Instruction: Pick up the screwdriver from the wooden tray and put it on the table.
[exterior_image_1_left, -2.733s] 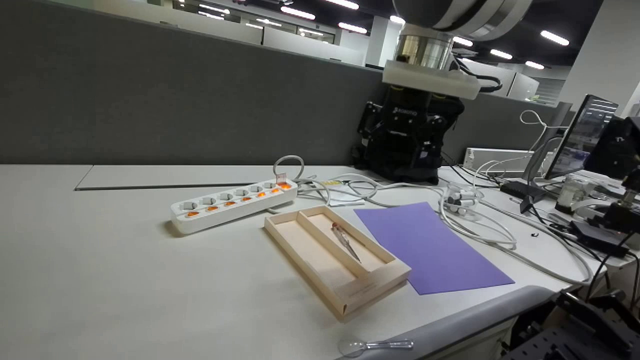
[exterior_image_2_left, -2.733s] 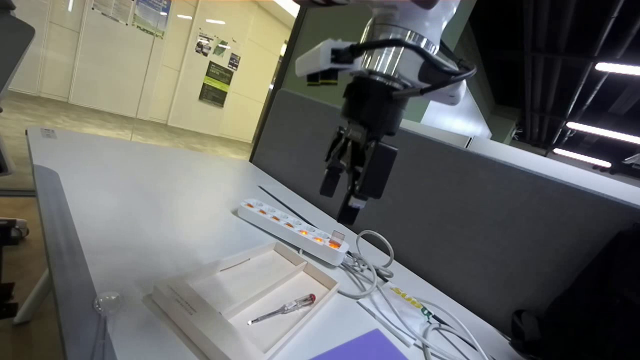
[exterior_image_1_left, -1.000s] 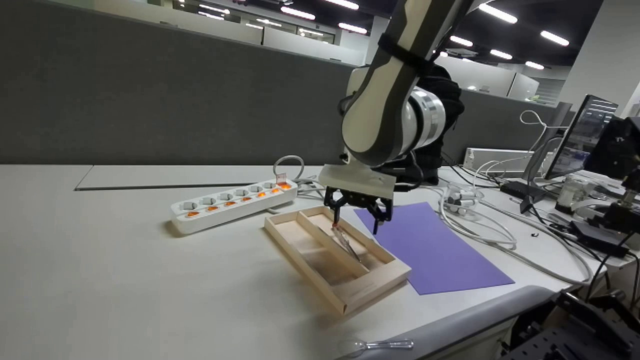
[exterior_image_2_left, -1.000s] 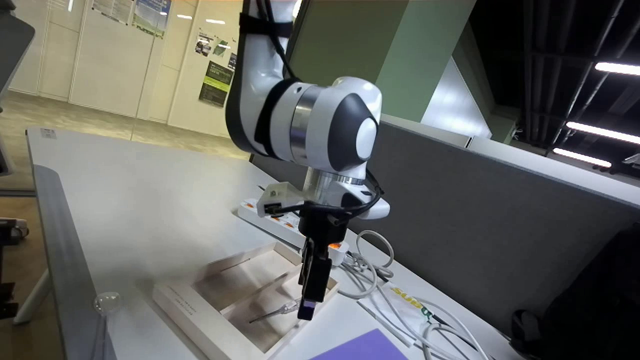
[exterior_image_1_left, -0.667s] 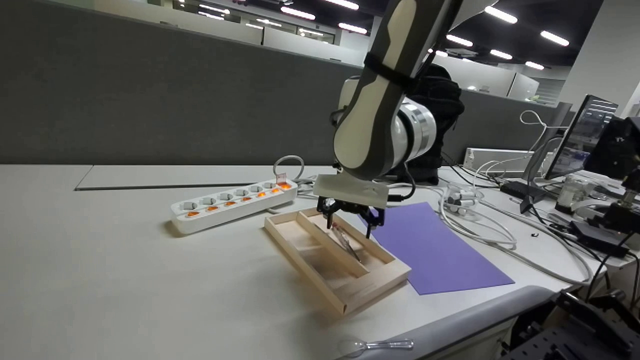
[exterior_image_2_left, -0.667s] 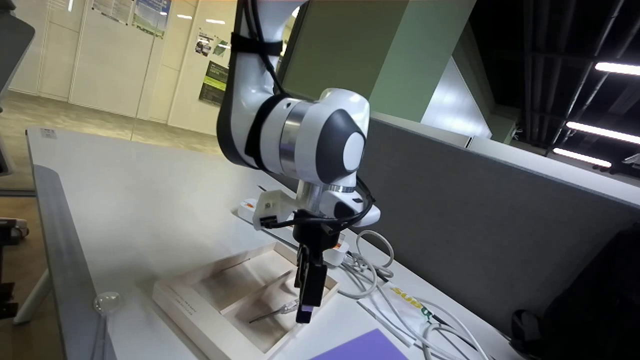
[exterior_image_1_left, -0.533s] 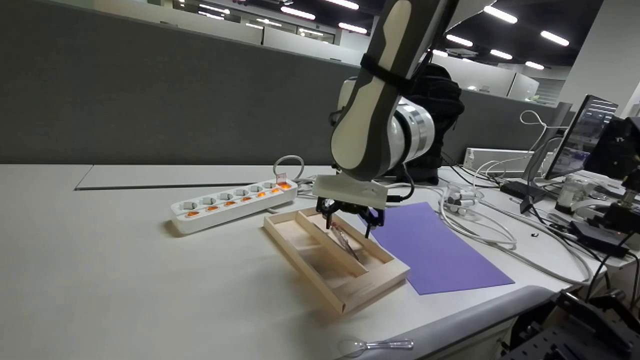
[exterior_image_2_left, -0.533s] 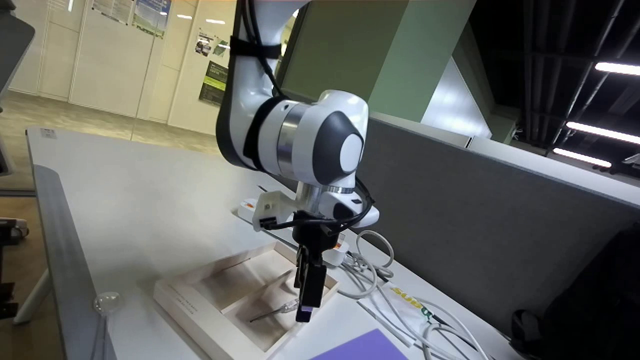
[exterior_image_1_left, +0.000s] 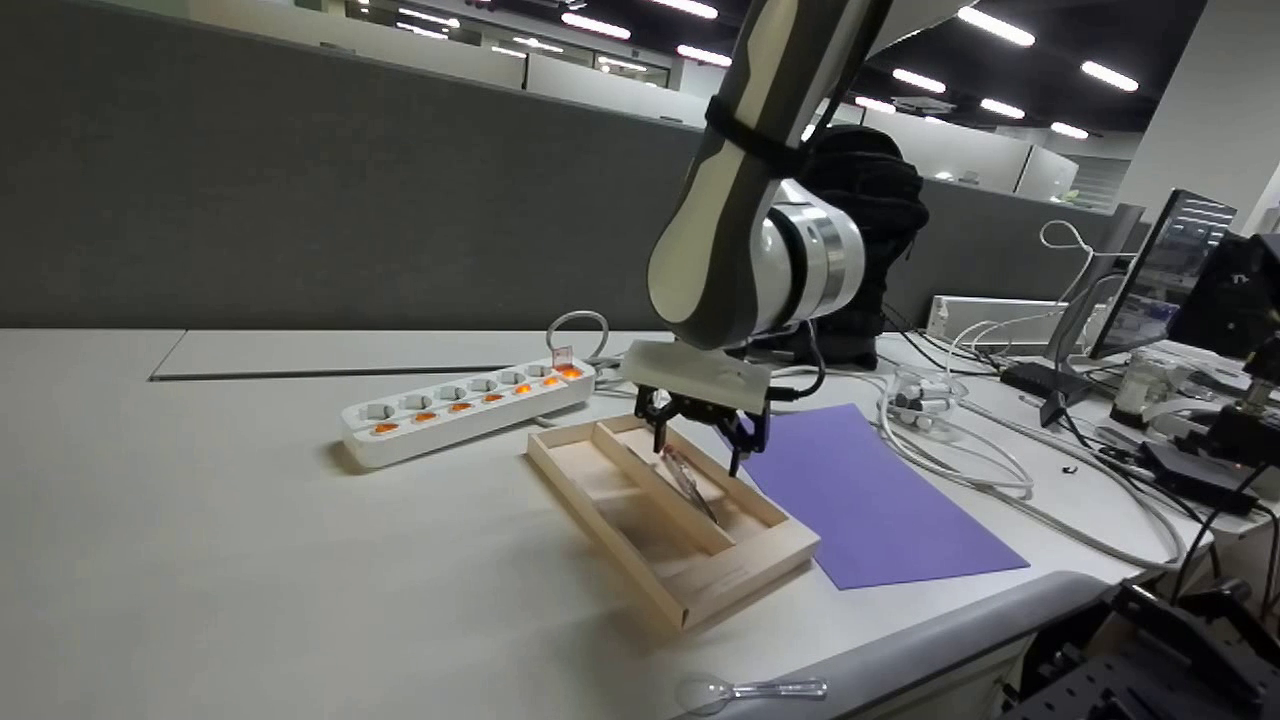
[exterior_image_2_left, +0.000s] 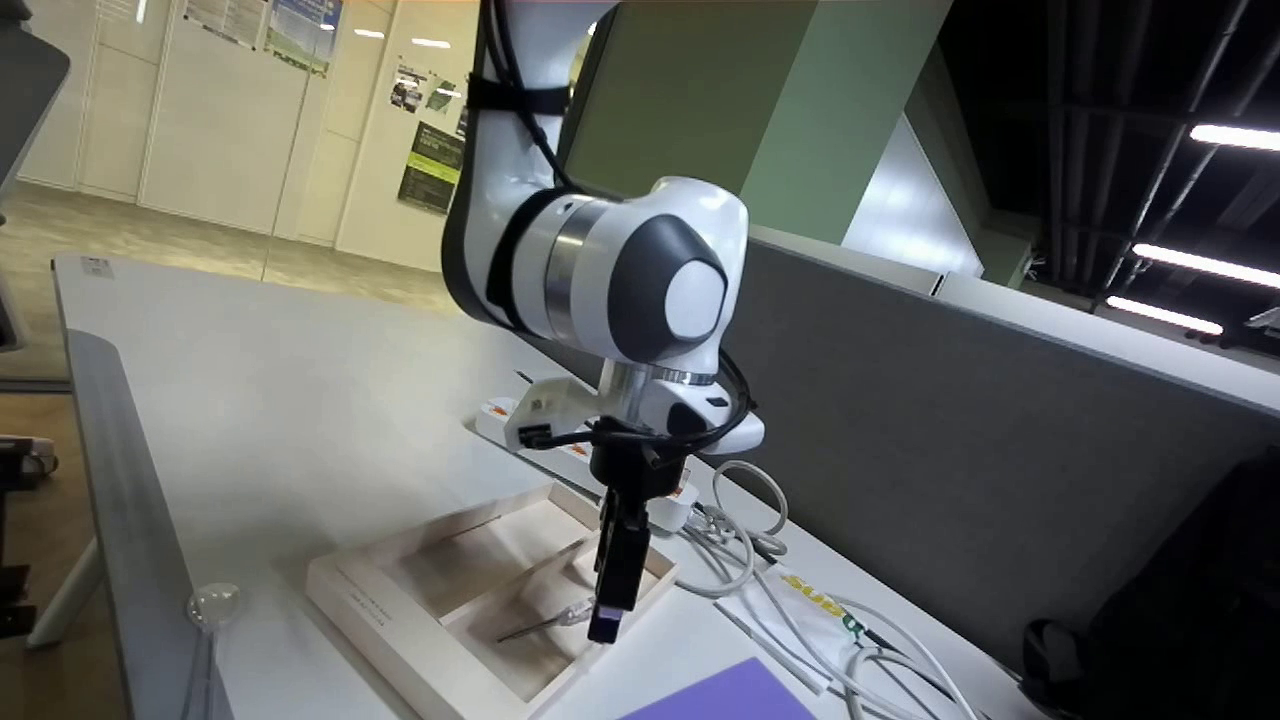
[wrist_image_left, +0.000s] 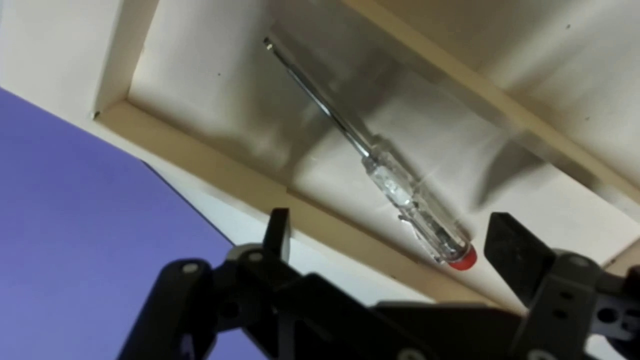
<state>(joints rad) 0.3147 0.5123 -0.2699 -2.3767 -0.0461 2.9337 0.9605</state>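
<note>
The screwdriver has a clear handle, a red end cap and a metal shaft. It lies in one compartment of the wooden tray (exterior_image_1_left: 740, 578), (exterior_image_2_left: 375, 610), (wrist_image_left: 215, 167); it shows in both exterior views (exterior_image_1_left: 688, 483), (exterior_image_2_left: 548, 625) and in the wrist view (wrist_image_left: 395, 182). My gripper (exterior_image_1_left: 697, 461), (exterior_image_2_left: 606, 625), (wrist_image_left: 390, 220) is open and empty over the tray's side rim, near the red end. One finger is over the compartment, the other outside the rim. I cannot tell whether a finger touches the rim. The table (exterior_image_1_left: 300, 560) lies around the tray.
A purple sheet (exterior_image_1_left: 880, 500) lies beside the tray. A white power strip (exterior_image_1_left: 470, 410) and loose cables (exterior_image_1_left: 800, 372) are behind it. A clear plastic spoon (exterior_image_1_left: 755, 690) lies at the front edge. A grey partition (exterior_image_1_left: 350, 200) and a black backpack (exterior_image_1_left: 870, 230) stand at the back.
Since the oldest frames the arm has swung in and the gripper has come down over the tray. In the last half second the arm tilts slightly while the fingers barely move.
</note>
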